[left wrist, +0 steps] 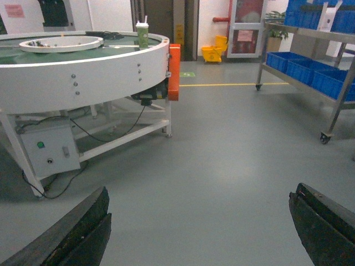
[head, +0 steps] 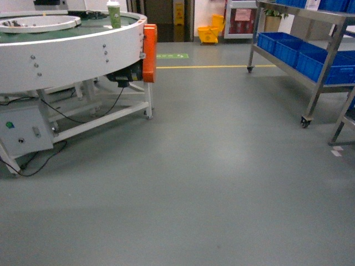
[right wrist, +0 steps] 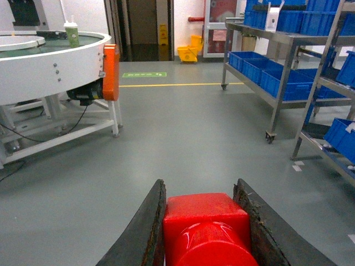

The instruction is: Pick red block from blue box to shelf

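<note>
In the right wrist view my right gripper (right wrist: 200,187) is shut on the red block (right wrist: 205,221), a glossy red brick whose round stud faces the camera, held above the grey floor. The shelf (right wrist: 288,72) of shiny steel posts stands ahead to the right of it, on castors. The same shelf (head: 327,61) shows at the right edge of the head view, where neither gripper appears. My left gripper (left wrist: 202,191) hangs open over bare floor with nothing between its fingers. The blue box is out of view.
A white round table (head: 72,55) with an orange panel (head: 150,52) stands at the left, a green cup (head: 113,14) on top and a control box (head: 25,130) with cables below. Dark blue crates (head: 310,55) fill the shelf. A second rack (right wrist: 333,83) stands nearer right. A yellow mop bucket (head: 209,33) sits by the far doorway.
</note>
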You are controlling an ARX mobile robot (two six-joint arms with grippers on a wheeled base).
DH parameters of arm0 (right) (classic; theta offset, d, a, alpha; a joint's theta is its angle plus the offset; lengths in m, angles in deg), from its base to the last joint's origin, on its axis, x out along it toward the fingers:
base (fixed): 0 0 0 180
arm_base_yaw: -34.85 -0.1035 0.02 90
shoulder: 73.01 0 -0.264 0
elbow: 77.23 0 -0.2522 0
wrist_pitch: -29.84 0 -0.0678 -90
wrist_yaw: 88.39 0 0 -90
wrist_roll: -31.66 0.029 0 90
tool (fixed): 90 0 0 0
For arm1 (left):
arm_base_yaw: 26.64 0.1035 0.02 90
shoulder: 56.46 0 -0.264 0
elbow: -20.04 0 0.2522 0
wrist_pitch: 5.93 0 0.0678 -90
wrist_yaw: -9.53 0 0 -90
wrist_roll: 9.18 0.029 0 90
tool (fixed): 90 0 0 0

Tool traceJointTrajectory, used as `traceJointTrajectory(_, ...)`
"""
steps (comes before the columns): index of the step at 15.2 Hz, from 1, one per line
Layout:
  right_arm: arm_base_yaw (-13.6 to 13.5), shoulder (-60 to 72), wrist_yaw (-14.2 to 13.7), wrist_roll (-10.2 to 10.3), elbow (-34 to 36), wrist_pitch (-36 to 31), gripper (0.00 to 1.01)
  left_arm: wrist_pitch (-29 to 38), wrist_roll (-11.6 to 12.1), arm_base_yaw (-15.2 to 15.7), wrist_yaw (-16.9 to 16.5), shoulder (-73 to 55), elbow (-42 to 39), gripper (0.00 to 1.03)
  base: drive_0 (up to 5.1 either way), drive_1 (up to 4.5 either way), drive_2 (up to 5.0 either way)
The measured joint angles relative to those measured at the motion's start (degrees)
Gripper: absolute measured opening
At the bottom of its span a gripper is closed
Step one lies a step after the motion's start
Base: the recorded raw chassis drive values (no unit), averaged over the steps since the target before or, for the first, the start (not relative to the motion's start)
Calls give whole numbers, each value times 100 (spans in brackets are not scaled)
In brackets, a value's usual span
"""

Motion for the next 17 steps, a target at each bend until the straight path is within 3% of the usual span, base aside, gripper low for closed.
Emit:
traceJointTrajectory(13, 0, 0, 0, 0, 0, 2, 28, 4, 0, 0, 0, 0, 0, 98, 0, 0, 0)
traceJointTrajectory(17, 0, 0, 0, 0, 0, 9, 28, -17, 0, 0, 0, 0, 0, 98, -3, 421, -428)
